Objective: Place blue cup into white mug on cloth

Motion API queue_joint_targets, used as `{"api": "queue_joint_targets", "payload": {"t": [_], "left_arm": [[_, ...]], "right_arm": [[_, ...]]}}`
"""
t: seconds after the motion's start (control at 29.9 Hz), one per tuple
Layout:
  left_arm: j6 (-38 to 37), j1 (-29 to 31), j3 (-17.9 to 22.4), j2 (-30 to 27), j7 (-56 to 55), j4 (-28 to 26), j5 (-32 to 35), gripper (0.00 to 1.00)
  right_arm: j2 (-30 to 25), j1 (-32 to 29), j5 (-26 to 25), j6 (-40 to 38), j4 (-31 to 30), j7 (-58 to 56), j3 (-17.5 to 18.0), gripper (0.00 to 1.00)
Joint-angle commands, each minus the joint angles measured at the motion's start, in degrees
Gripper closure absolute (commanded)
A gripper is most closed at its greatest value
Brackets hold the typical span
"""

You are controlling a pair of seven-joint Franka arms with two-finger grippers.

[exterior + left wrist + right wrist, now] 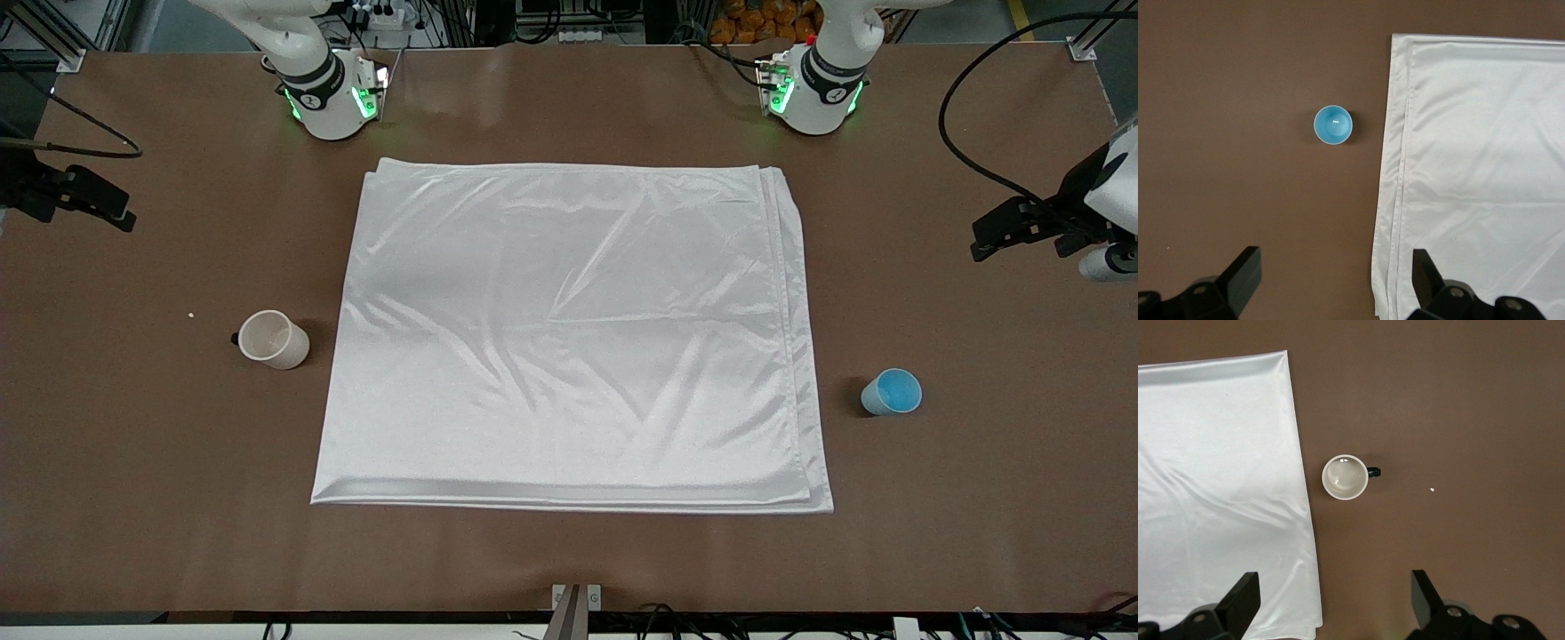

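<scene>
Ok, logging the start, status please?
Left gripper open over bare table; right gripper open likewise. Blue cup, white mug off cloth. Nothing blocking.

Front camera looks steeply down across the table toward both bases; each wrist camera faces straight down from high over one end, sharing the cloth's edge with the front view.
</scene>
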Motion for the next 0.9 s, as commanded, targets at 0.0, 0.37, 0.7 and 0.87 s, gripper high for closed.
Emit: {"api": "queue_joint_targets", "payload": {"t": [0.0,0.37,0.7,0.87], "left_arm": [[-0.9,0.0,-0.1,-0.7,-0.8,0.1,1.4,0.0],[-0.9,0.0,0.0,-0.4,-0.9,0.1,1.7,0.0],[0.8,0.4,-0.1,1.9,-0.2,-0.7,1.5,0.0],[6.4,0.7,0.1,2.8,-0.2,-5.0,1.6,0.0]], "right_arm": [[0.5,-0.5,0.7,-0.3,1.3,1.0,0.3,0.0],[0.5,-0.6,0.7,-0.3,1.3,0.7,0.3,0.0],[-0.5,-0.1,0.9,1.7,-2.1,0.7,0.5,0.0],[-0.4,0.2,1.0,4.6,-4.3,0.0,0.7,0.0]]}}
